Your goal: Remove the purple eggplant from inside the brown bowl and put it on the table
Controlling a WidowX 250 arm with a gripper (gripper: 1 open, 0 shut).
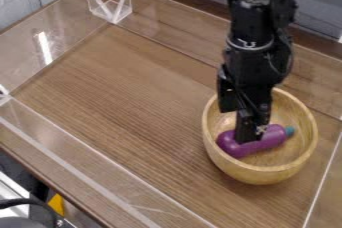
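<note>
Purple eggplant (pixel 254 140) lying inside brown bowl (pixel 302 155), directly beneath gripper (pixel 249 127). Jaws standing wide, gripping nothing. Bowl rim ringing both, sitting on table (pixel 120 92).

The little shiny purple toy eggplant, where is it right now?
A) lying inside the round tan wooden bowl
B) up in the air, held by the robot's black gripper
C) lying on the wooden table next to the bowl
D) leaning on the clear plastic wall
A: the little shiny purple toy eggplant lies on the smooth inside of the round tan wooden bowl, with the robot's black gripper open just above it.
</note>
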